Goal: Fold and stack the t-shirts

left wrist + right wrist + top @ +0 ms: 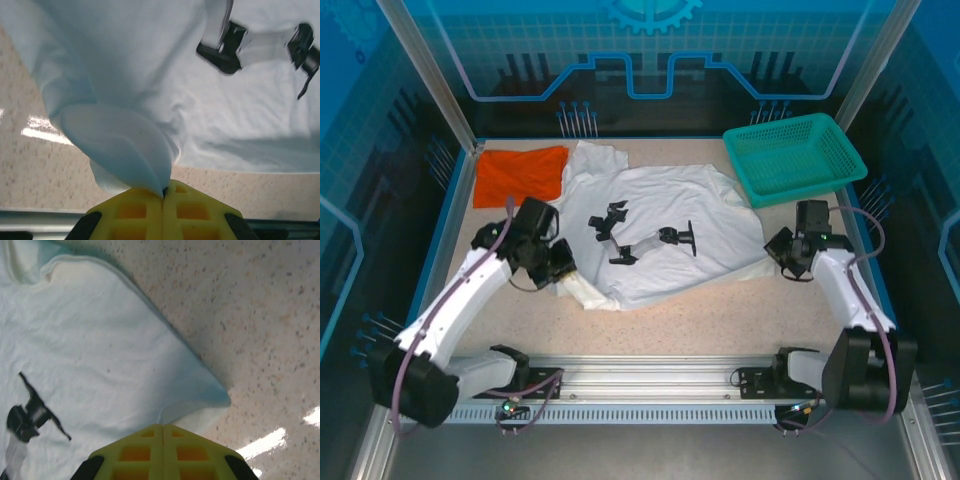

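A big white shirt lies spread out in the middle of the speckled worktop. It has a small black picture on it. A flat orange-red shirt lies at 10 o'clock, just beside the white one. A teal basket sits at 2 o'clock. The left fingers are at the white shirt's 8 o'clock edge, where the cloth is bunched up. The right fingers are at its 4 o'clock edge.
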`<state>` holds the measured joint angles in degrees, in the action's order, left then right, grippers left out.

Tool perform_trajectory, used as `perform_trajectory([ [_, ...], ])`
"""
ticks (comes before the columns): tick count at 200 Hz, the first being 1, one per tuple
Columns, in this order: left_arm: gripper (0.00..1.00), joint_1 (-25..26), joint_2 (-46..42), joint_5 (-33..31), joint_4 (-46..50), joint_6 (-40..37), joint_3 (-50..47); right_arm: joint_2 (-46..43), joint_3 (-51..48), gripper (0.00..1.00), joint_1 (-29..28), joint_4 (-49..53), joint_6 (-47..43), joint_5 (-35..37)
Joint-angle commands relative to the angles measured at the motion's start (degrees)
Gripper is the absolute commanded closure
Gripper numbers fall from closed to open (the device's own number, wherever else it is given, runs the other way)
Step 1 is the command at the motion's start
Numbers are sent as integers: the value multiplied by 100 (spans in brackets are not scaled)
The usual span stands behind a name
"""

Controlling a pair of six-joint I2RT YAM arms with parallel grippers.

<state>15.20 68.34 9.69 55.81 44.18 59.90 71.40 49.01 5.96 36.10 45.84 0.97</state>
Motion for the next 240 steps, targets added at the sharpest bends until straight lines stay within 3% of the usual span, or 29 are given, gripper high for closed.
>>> perform_trajectory([
  [1, 100, -411, 605, 371, -319, -687, 484, 693, 594, 100, -86, -124, -107, 495],
  [50, 97, -1058, 1760, 275, -621, -859, 1100, 1917, 1122, 100, -95, -194, -55, 789],
  [89, 85, -1216, 2785, 302, -681, -891, 1794, 2417, 1407, 100, -103, -217, -15, 740],
  [105, 65, -1252, 3098, 311, -699, -874, 2112, 2559, 1563, 89, -92, -141, -75, 719],
  [128, 35, -1313, 3173, 84, -505, -896, 2660, 2443, 1634, 51, 83, -74, -153, 487],
  [146, 24, -1318, 2803, -305, -415, -908, 2763, 2038, 1443, 47, 239, -101, -169, 428],
  [178, 23, -1312, 1816, -415, -754, -587, 1629, 894, 457, 47, 110, -770, -164, -112],
  [193, 29, -1300, 1392, -305, -997, -424, 880, 632, 96, 49, -204, -1099, -291, -463],
  [219, 38, -1304, 788, -31, -1602, -172, -412, 952, 37, 59, -877, -1158, -688, -909],
  [240, 39, -1300, 737, -175, -1794, -88, -860, 1456, 295, 68, -1204, -1069, -762, -997],
])
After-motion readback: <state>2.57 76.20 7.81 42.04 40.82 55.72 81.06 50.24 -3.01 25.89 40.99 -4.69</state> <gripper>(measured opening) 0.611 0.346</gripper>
